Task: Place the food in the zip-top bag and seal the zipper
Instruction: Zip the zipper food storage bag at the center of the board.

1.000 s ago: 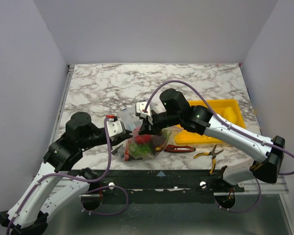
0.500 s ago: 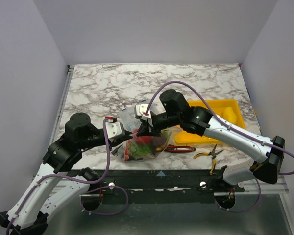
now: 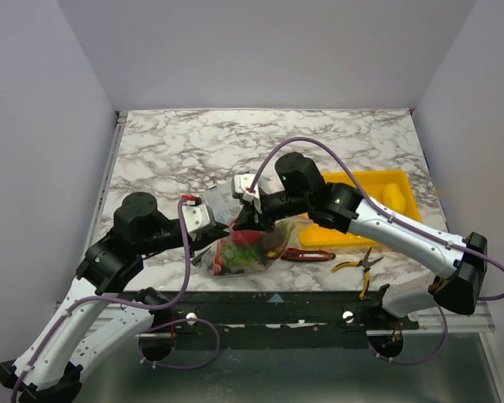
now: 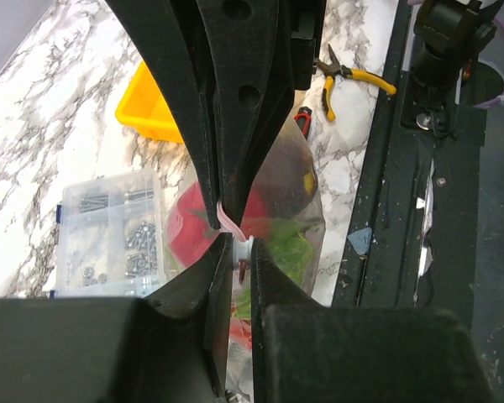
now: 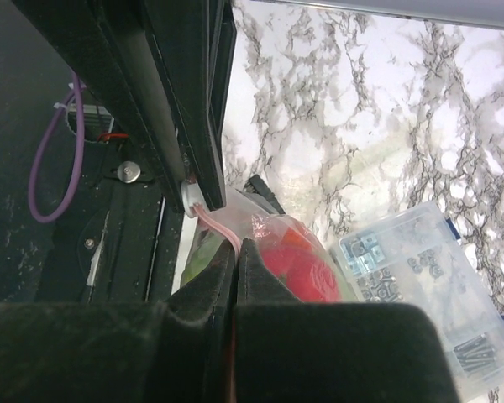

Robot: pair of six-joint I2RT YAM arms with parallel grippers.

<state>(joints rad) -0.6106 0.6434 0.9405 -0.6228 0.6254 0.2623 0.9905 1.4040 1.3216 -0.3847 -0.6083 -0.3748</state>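
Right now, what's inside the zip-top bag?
Through the clear zip-top bag show a red tomato, green produce and a yellow piece. Left fingers and right fingers pinch the pink zipper, covering the bag's top, so other items cannot be counted.

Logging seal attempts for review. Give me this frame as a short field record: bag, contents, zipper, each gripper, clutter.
bag: zip-top bag, on the table's near edge between the arms
contents: food inside, red and green pieces showing
zipper: pink strip; how far it is sealed cannot be told
left gripper: shut on zipper
right gripper: shut on zipper, close beside the left
clutter: parts box, yellow tray, pliers
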